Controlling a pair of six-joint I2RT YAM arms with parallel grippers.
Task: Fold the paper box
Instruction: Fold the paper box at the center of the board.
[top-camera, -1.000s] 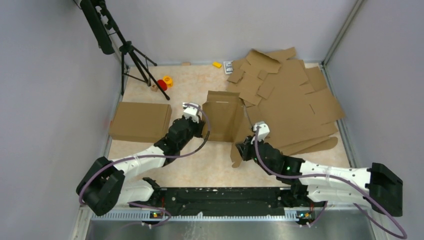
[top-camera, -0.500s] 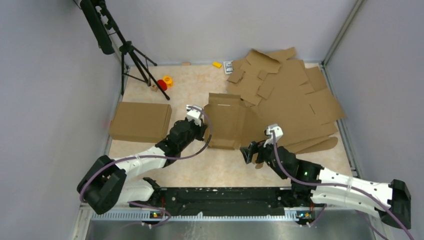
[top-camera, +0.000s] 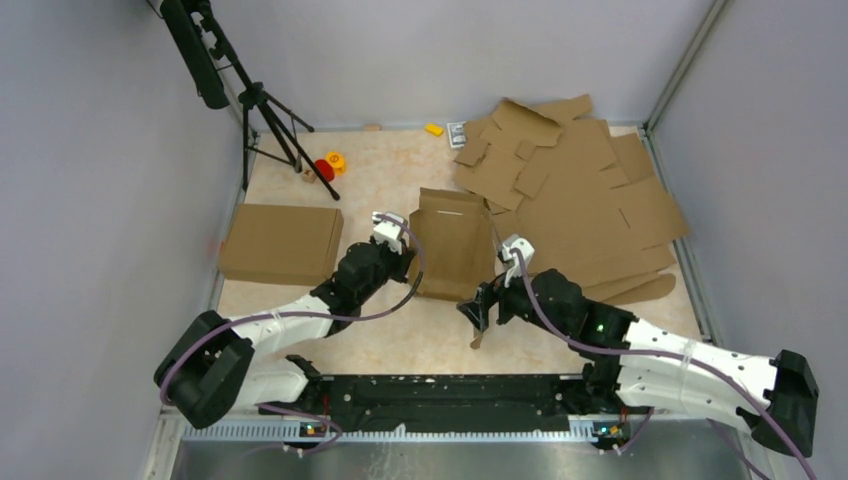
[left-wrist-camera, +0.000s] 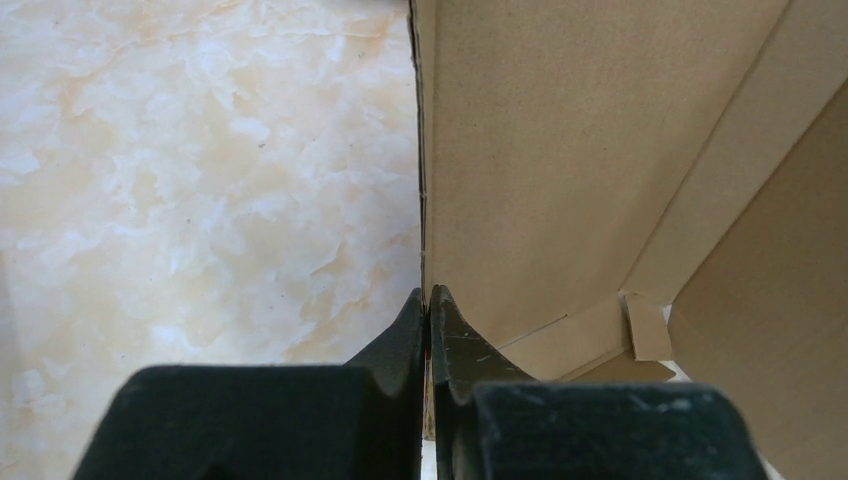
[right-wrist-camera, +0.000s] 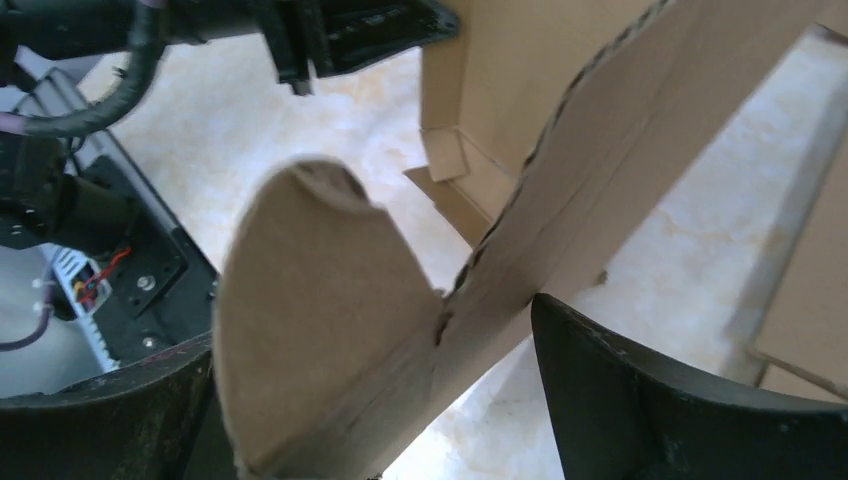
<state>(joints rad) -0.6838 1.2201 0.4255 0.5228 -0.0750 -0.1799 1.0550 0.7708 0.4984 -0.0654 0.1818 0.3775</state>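
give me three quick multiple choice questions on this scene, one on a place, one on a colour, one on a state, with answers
1. Where does the closed box lie, against the half-folded box?
A on top of it
B to its left
C to its right

2. The small block by the far wall is
A yellow
B blue
C green

3. The left tool is
A wide open
B holding a pen
C shut on the half-folded box's wall

Answers:
1 B, the top view shows it on the left side of the table.
2 A, it shows yellow against the pale table.
3 C, the left wrist view shows it pinched on the cardboard edge.
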